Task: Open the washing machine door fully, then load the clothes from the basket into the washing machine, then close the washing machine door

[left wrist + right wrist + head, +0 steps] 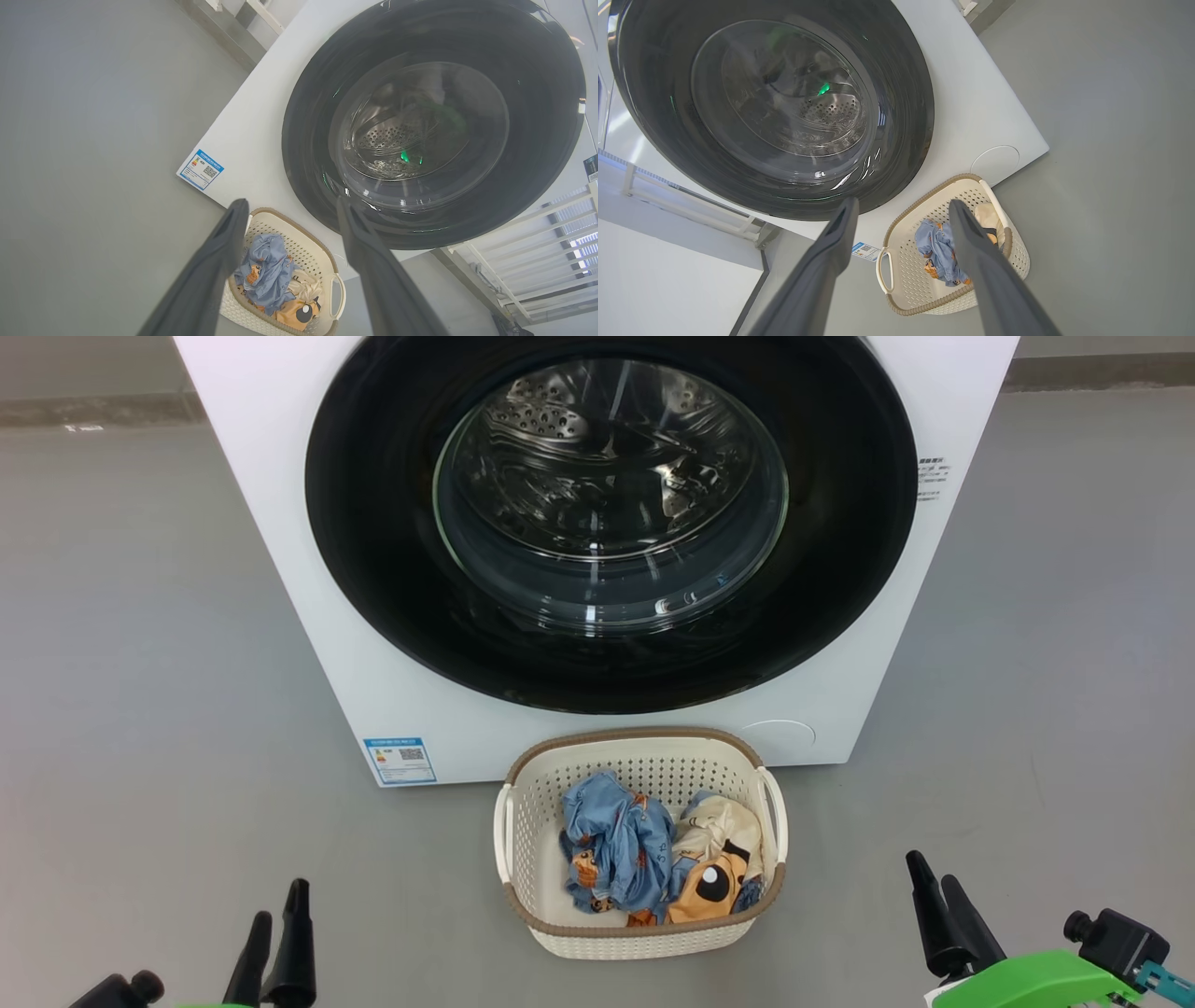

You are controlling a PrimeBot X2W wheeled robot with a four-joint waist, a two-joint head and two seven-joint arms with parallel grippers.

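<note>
The white washing machine (pixel 448 728) stands straight ahead. Its round black door (pixel 373 523) lies shut against the front, and the steel drum shows through the glass bowl (pixel 607 495). On the floor in front sits the cream basket (pixel 644 735). It holds the clothes: a light blue garment (pixel 616 845) and a cream and orange one (pixel 714 873). My left gripper (pixel 280 905) hangs low, left of the basket. My right gripper (pixel 931 870) hangs low to its right. In the wrist views the left gripper (pixel 292 201) and right gripper (pixel 903 201) are open, empty and touching nothing.
Grey floor (pixel 140 709) spreads on both sides of the machine. A blue label (pixel 400 761) marks the lower left corner of its front, and a round cap (pixel 780 739) the lower right. A white rack (pixel 537 252) stands beside the machine.
</note>
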